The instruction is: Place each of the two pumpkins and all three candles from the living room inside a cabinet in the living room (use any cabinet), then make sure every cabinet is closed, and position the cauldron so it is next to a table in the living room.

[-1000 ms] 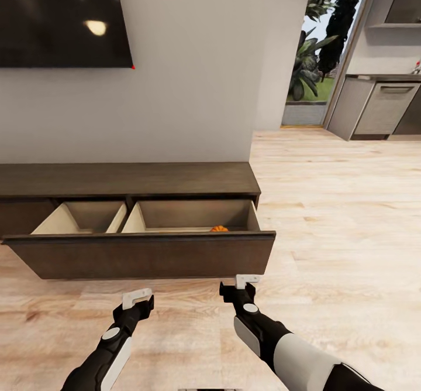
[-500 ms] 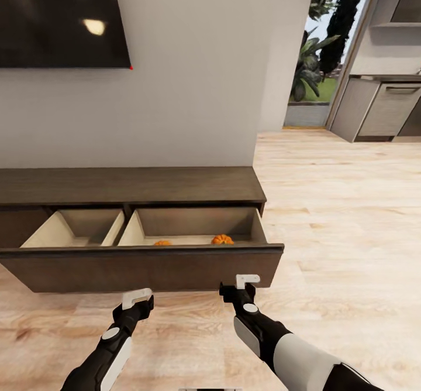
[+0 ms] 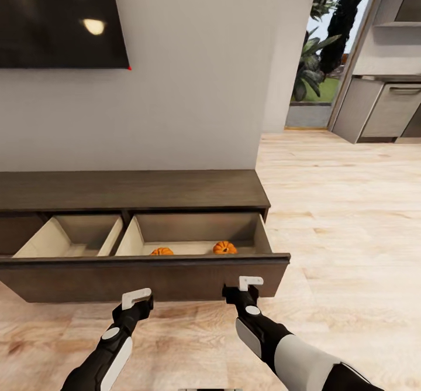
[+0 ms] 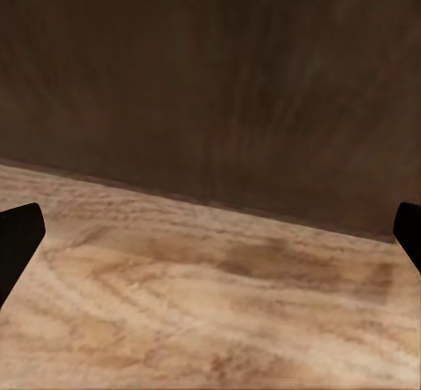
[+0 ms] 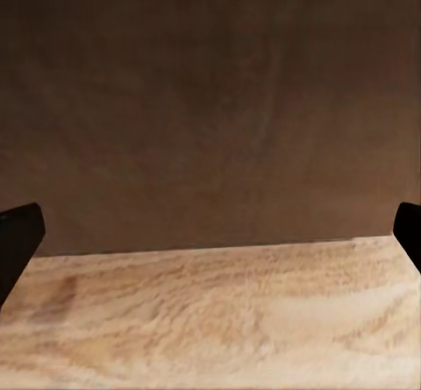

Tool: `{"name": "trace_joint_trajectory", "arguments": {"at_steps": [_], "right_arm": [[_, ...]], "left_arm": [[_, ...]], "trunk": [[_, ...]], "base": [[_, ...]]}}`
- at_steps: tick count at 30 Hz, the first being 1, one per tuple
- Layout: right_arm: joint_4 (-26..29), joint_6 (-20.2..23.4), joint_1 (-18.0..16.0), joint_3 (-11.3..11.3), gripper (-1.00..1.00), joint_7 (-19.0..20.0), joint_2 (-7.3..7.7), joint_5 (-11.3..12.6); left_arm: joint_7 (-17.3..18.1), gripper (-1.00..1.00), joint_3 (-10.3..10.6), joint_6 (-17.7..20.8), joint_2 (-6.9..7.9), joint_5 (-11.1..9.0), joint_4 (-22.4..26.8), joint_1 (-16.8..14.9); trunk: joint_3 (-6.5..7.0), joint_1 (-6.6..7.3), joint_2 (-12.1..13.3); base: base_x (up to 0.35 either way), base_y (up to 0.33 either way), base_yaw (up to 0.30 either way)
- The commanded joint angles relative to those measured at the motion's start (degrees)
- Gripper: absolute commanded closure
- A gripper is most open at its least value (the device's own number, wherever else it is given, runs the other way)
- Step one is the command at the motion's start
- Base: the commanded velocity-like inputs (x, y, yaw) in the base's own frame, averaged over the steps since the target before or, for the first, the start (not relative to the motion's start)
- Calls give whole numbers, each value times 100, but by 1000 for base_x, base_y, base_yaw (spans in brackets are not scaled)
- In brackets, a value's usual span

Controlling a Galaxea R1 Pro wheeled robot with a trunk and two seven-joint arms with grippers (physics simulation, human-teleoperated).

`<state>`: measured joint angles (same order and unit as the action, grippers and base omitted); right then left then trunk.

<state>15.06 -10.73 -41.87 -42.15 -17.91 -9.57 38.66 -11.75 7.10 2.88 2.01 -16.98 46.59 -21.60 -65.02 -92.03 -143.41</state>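
Note:
The long dark-brown cabinet (image 3: pixel 128 189) stands against the wall with its wide drawer (image 3: pixel 146 277) pulled out. Two orange pumpkins lie in the drawer's right compartment, one (image 3: pixel 162 251) near the middle and the other (image 3: pixel 224 247) further right. The left compartment's visible part holds nothing. My left gripper (image 3: pixel 137 298) and right gripper (image 3: pixel 250 283) hover low over the floor just in front of the drawer front, both open and holding nothing. Each wrist view faces the dark drawer front (image 4: pixel 228 83) (image 5: pixel 210 101), with black fingertips (image 4: pixel 17 241) (image 5: pixel 17 237) spread to the edges. The candles and the cauldron are out of view.
A dark TV screen (image 3: pixel 58 16) hangs on the wall above the cabinet. To the right, light wood floor (image 3: pixel 351 215) runs toward a doorway with plants (image 3: pixel 318 45) and grey kitchen units (image 3: pixel 386 107).
The camera has moved closer to the cabinet, so the drawer's inside shows more and the second pumpkin has come into sight. Both arms keep nearly the same pose.

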Motion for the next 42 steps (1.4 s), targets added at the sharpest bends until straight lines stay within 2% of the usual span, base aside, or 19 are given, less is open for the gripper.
{"name": "trace_joint_trajectory", "arguments": {"at_steps": [1, 6, 27, 42], "right_arm": [[-3, -27, -5, -49, -100, -25, 0, 60], [-3, -26, -5, -47, -100, -28, 0, 62], [-3, -41, -5, -56, -100, -24, -1, 47], [-3, -43, -5, -56, -100, -25, -1, 45]], "left_arm": [[-54, -100, 34, 29, 9, -47, 10, -2], [-56, -100, 21, 26, 8, -52, 11, -2], [-65, -100, 20, 22, 9, -51, 8, -2], [-56, -100, 13, 43, 10, -51, 8, -2]], "trunk": [[-5, -1, -2], [-5, -1, -2], [-5, -1, -2], [-5, -1, -2]], "base": [[213, 39, 0], [208, 48, 0], [55, 2, 0], [265, 0, 0]]}}
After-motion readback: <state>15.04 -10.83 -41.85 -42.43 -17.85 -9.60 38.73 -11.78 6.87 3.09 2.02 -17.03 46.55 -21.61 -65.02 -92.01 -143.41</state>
